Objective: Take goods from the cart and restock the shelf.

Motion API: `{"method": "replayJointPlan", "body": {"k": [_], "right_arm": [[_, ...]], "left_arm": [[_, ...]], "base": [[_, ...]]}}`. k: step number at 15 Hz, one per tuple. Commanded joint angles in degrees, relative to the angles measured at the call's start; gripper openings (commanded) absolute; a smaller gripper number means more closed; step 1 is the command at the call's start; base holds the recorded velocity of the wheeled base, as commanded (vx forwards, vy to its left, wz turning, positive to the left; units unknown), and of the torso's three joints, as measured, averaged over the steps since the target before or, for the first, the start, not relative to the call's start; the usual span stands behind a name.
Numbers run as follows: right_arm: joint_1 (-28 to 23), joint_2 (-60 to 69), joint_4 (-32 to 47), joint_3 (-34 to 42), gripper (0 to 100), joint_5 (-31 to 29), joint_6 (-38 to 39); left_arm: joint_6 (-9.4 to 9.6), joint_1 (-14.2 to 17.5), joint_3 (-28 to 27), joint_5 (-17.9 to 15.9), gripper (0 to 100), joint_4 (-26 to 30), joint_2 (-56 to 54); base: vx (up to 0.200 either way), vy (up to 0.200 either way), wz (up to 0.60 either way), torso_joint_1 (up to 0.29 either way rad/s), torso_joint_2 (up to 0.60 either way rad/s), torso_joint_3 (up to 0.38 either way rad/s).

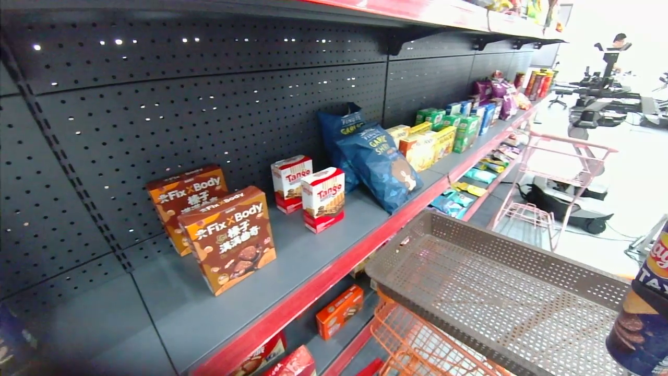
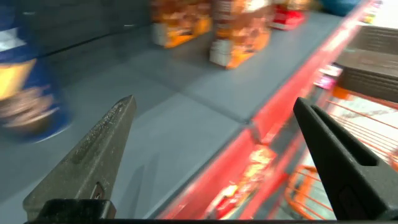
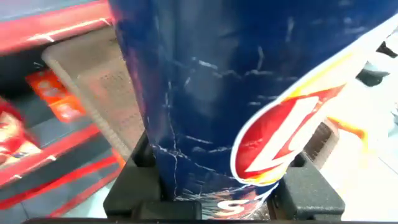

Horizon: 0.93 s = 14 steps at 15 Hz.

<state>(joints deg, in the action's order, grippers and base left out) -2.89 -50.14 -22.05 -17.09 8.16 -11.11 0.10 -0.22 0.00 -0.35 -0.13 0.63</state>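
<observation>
My right gripper [image 3: 224,190] is shut on a tall blue chip canister [image 3: 217,93], its dark fingers [image 3: 134,186] pressing both sides around the middle. In the head view that canister [image 1: 644,313] stands upright at the right edge, over the cart's brown perforated tray [image 1: 496,303]. My left gripper [image 2: 214,102] is open with nothing in it, hovering over a bare stretch of the grey shelf board [image 2: 174,124]. On the shelf [image 1: 313,245] stand two orange cookie boxes [image 1: 229,237], two red-and-white wafer boxes [image 1: 323,198] and blue snack bags [image 1: 378,164].
An orange wire cart basket [image 1: 417,339] sits under the brown tray, close to the shelf's red front edge [image 1: 334,277]. A blurred blue pack [image 2: 25,81] stands near the left gripper. A pink cart [image 1: 553,183] and more goods fill the aisle farther on.
</observation>
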Motion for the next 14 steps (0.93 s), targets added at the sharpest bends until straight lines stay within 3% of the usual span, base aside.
{"method": "replayJointPlan", "body": {"k": [1, 14], "right_arm": [[0.69, 1.80, 0.34, 0.30, 0, 0.02, 0.21], [2.54, 5.14, 0.52, 1.89, 0, 0.11, 2.32]], "left_arm": [[-0.01, 0.04, 0.00, 0.00, 100, -0.04, 0.07], [-0.01, -0.04, 0.00, 0.00, 100, -0.04, 0.07]], "base": [[0.000, 0.000, 0.60, 0.007, 0.00, 0.002], [0.000, 0.000, 0.60, 0.002, 0.00, 0.002]]}}
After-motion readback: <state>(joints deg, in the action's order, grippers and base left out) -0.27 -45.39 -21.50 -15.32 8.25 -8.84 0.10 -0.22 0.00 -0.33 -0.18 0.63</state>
